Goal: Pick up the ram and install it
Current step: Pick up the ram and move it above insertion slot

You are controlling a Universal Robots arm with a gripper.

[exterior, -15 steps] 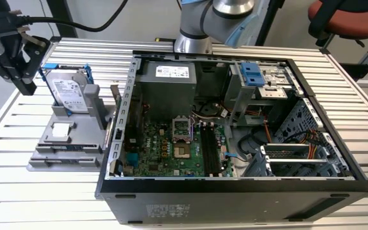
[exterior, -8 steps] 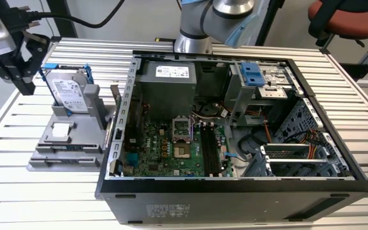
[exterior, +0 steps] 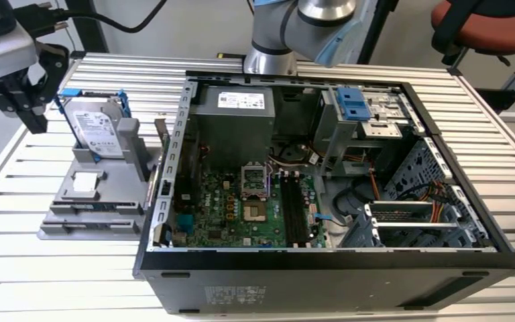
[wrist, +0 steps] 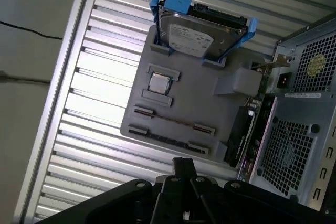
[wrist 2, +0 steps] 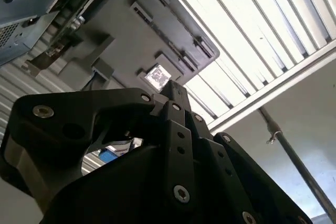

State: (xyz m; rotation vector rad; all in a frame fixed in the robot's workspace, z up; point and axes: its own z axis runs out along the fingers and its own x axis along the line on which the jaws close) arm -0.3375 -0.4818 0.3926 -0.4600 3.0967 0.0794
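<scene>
Gripper (exterior: 27, 117) hangs over the slatted table (exterior: 7, 201) at the exterior view's left, just beside the hard drive (exterior: 96, 127) in its blue frame. It's closed; the wrist views give mostly its black body from behind. Nothing seems to be held, and it touches nothing.

Next out is the gray fixture (wrist: 189, 103). The drive stands upright at one end, a small square chip (wrist: 159, 83) sits mid-plate, and past that lie two long narrow slots. The ram (wrist: 173, 120) is, I think, the thin strip on edge between two end clips in the slot nearer the chip. It's seen edge-on, so not 100% sure. It isn't picked up yet.

Handling, by my read: light, stiff, thin and fragile. It's prob. best pinched across the flat faces near the middle of the top edge, w/ modest force, keeping off the contact edge. A tilted grip would likely bind in the clips.

Further out is the open PC case (exterior: 329, 268), close beside the fixture. The black motherboard slots (exterior: 294, 211) are well apart from the gripper and look empty.
</scene>
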